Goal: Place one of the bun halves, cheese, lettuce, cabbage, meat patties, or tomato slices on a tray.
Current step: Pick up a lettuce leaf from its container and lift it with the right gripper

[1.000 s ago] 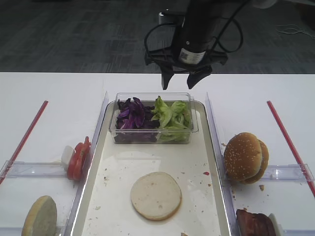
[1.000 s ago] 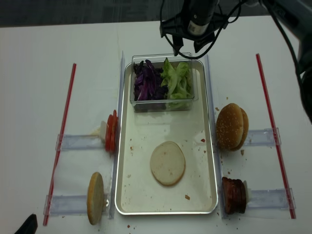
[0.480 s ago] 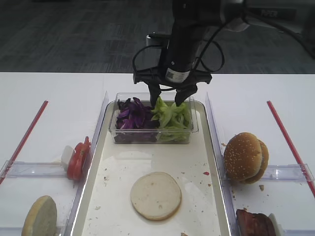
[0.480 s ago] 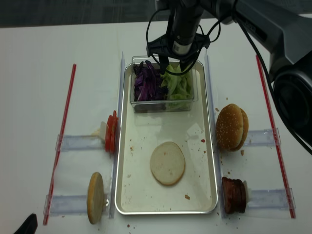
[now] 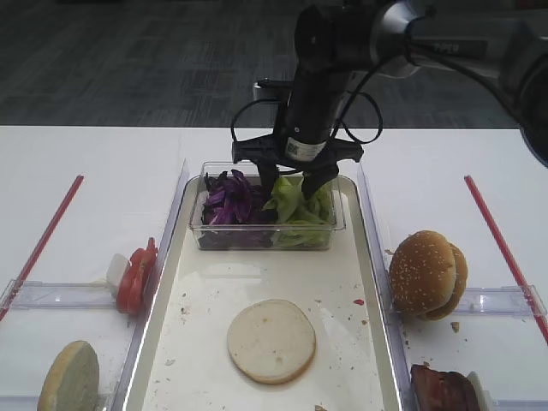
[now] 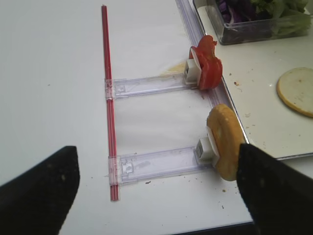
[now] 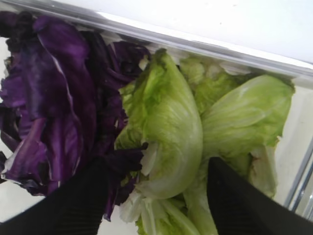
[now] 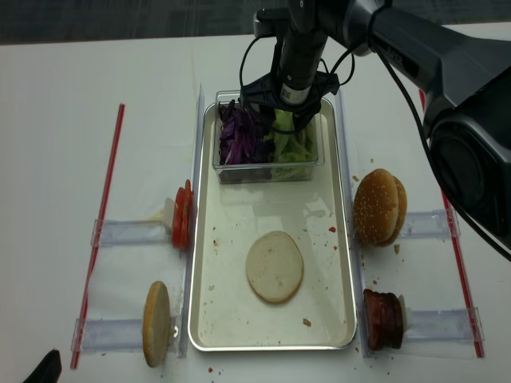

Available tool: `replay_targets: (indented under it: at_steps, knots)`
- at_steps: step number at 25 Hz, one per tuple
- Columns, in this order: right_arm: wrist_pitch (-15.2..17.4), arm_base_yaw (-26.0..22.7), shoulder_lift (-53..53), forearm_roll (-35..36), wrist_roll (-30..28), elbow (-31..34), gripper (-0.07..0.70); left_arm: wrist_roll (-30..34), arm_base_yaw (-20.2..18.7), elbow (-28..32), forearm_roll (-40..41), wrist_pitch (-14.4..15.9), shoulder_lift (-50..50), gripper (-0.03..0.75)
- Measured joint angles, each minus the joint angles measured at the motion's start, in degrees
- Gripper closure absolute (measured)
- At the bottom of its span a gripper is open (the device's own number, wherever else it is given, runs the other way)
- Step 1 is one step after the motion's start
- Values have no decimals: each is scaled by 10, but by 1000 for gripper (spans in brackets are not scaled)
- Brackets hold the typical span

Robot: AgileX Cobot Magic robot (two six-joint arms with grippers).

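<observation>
— Pincer state? Right gripper spread wide, nothing held yet, fingers down among the leaves in the clear tub. Left gripper also spread, idle, far off at the near left corner.

— Where's the target?

— Directly between the right fingers: a lettuce leaf, pale rib toward the lower end, flanked on both sides. Cabbage just outside the left-hand finger, touching it or nearly so. More green leaves beyond the other finger.

— How to close well?

— Probably best to shift slightly away from the purple shreds before pinching, to avoid dragging cabbage along. Close on the thick ribbed part rather than the frilly edge; likely firmer there. Lift straight up, clear of the tub wall.

— And then?

— Carry toward the near side, over the tray, onto the bun half lying cut-face up well in front of the pincer. Release low, since a light leaf could flutter aside.
</observation>
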Motion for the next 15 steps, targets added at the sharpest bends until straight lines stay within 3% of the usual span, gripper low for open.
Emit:
replay_targets:
  at_steps: [10,15]
  knots:
    - [-6,0,17,8,-1,-1,192,0,0,0,0,0,0,99]
    - [-8,0,17,10,-1,-1,262,0,0,0,0,0,0,99]
